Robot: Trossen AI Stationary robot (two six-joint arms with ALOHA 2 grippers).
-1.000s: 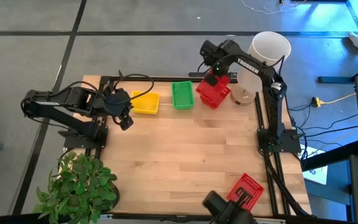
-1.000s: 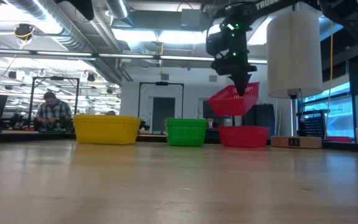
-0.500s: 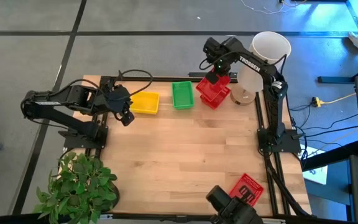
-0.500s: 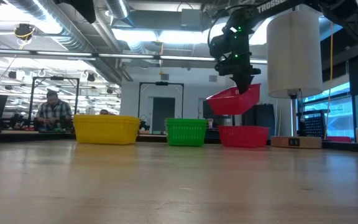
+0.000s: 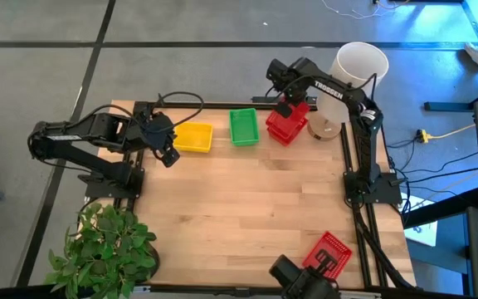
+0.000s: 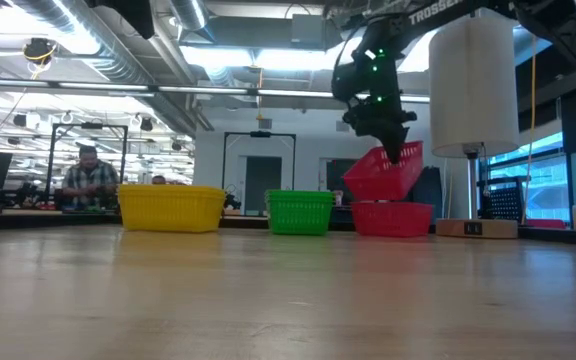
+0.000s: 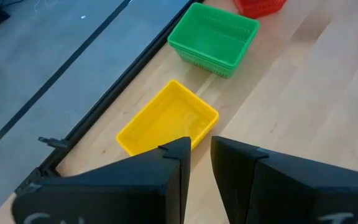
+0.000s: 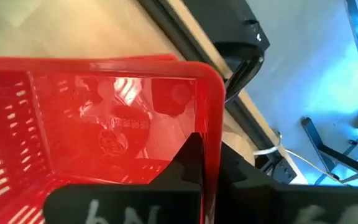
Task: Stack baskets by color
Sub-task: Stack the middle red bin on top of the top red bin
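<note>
My right gripper (image 6: 400,152) is pinched tight on the rim of a red basket (image 6: 384,172), which I hold tilted, its lower edge touching a second red basket (image 6: 392,218) that sits on the table (image 5: 247,208) at the far edge. Beside that one stand the green basket (image 5: 242,126) and then the yellow basket (image 5: 193,138), in 1 row. A third red basket (image 5: 329,252) lies well apart at the near right corner. My left gripper (image 5: 169,158) hovers near the yellow basket, its fingers (image 7: 178,171) slightly parted and holding nothing. The white cylinder (image 5: 357,66) rises behind my right arm.
</note>
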